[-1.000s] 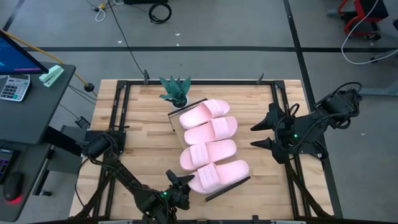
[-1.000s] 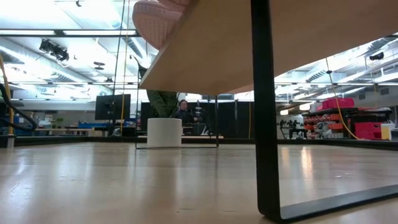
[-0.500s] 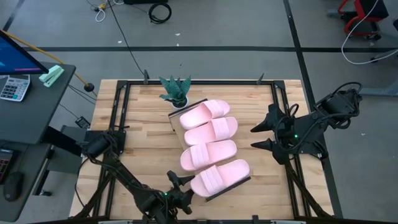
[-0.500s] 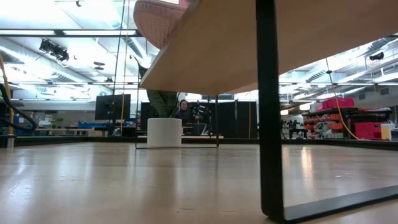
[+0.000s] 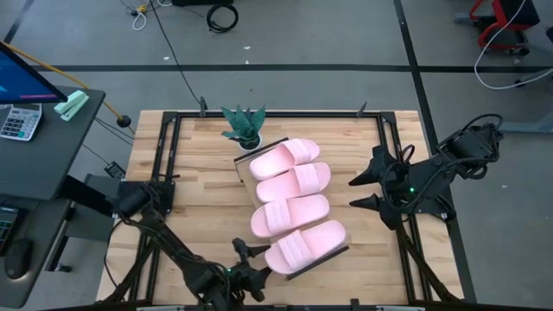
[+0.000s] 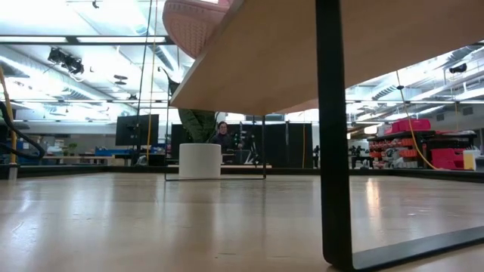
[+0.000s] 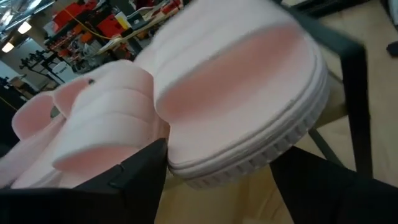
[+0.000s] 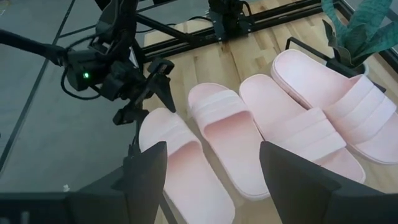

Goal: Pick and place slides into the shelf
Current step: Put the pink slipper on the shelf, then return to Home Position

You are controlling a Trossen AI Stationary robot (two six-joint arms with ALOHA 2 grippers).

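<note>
Slides lie crosswise, seemingly, on shelf.

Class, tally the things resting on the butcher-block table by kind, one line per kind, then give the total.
Pink slides: 4
Wooden shelf: 1
Potted plant: 1
Total: 6

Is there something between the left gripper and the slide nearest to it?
Nothing visible. The left gripper, jaws open, sits just off the toe of the nearest slide, which lies on the shelf with the other three.
</note>
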